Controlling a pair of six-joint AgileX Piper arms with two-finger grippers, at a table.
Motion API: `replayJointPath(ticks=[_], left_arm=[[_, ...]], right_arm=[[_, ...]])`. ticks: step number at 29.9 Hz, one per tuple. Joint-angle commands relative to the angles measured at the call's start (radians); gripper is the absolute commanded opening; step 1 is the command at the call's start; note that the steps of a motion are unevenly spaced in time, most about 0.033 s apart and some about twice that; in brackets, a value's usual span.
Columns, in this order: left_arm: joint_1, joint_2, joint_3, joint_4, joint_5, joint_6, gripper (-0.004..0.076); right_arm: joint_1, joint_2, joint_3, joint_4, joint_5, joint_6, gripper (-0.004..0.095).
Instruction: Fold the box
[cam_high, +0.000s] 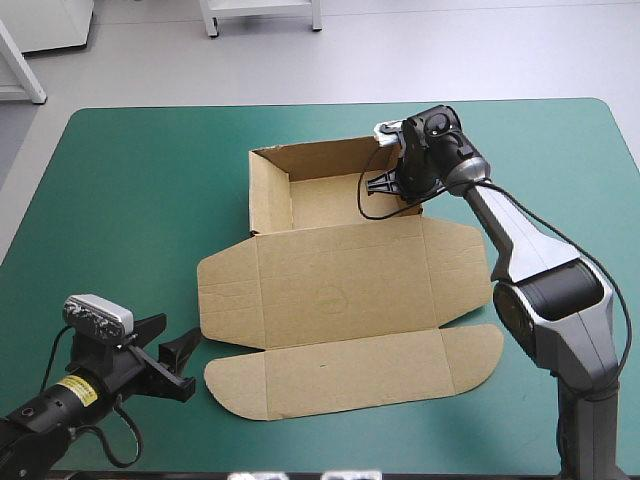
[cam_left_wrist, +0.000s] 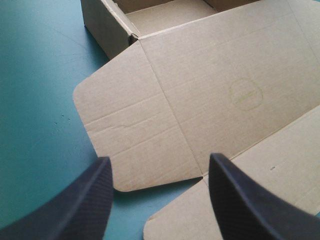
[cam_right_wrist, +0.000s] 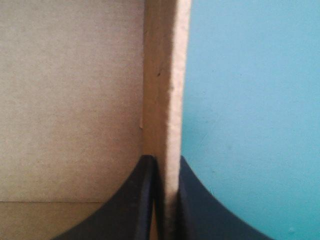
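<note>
Right end effector (cam_right_wrist: 166, 200): clamped on the box (cam_high: 340, 290). The black fingers (cam_right_wrist: 132, 210) are pressed almost together, and the edge of a raised wall (cam_right_wrist: 167, 100) is held between them. One finger is seen inside the tray, against brown board. The other is seen outside it, over the teal-green cover.
Right arm: reached in from the right side of the worktop (cam_high: 130, 200) and bent down over the tray's right end.
Left end effector (cam_left_wrist: 159, 165): the fingers are spread apart and nothing is held. It is kept well above the cover near the worktop's near left corner, just beside the box's near left corner and apart from the board.
Ahead of the left end effector: the lid's rounded left flap (cam_left_wrist: 130, 135) is seen, with the corner of the front flap (cam_left_wrist: 250, 200) beside it. A narrow strip of cover is visible between the two.
Box: laid around the middle of the worktop as an open tray with the lid flat.
Tray (cam_high: 330, 195): placed on the far side of the box. Its left and far walls are raised, and its right end is partly hidden by the right end effector.
Lid (cam_high: 340, 280): spread flat on the near side of the tray. A rounded flap is laid out at each side, and the long front flap is laid nearest the robot.
Mark: a faint ring (cam_left_wrist: 245, 94) is printed near the lid's middle.
Worktop: covered in teal-green, with the cover left bare all round the box.
</note>
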Motion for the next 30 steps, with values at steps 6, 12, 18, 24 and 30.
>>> replayJointPath(ticks=[6, 12, 18, 24, 30], left_arm=[[-0.005, 0.004, -0.027, -0.017, -0.029, -0.008, 0.0410], [-0.005, 0.004, -0.027, -0.017, -0.025, 0.000, 0.0410], [-0.005, 0.004, -0.027, -0.017, -0.025, 0.000, 0.0409], [-0.005, 0.004, -0.027, -0.017, -0.025, 0.000, 0.0407], [-0.005, 0.004, -0.027, -0.017, -0.025, 0.000, 0.0407]], right_arm=[[-0.069, -0.061, -0.032, -0.032, 0.025, -0.027, -0.0013], [-0.205, -0.065, -0.032, -0.018, 0.025, -0.034, -0.0013], [-0.383, -0.067, -0.032, -0.009, 0.025, -0.046, -0.0013], [-0.556, -0.075, -0.032, 0.002, 0.025, -0.054, -0.0013], [-0.734, -0.078, -0.032, 0.013, 0.025, -0.057, -0.0013]])
